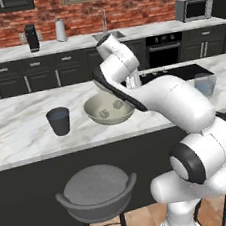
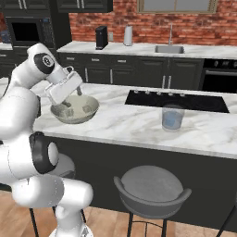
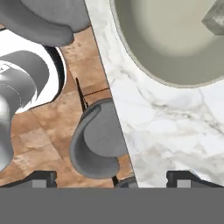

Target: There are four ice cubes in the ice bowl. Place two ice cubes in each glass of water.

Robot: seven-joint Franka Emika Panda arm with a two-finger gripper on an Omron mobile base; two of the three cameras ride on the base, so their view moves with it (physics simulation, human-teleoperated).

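You see the ice bowl (image 1: 109, 110) resting on the marble desk (image 1: 21, 132), with ice cubes (image 1: 104, 113) lying on its floor. The dark grey glass of water (image 1: 59, 121) stands on the desk well to one side of the ice bowl, and the clear pale blue glass of water (image 2: 172, 117) stands well apart on its other side, near the black cooktop (image 2: 178, 100). The gripper (image 2: 74, 95) hangs just over the ice bowl's rim, its jaws spread wide and grasping nothing, while in the hand view a grey stool (image 3: 98, 146) lies beyond the desk edge.
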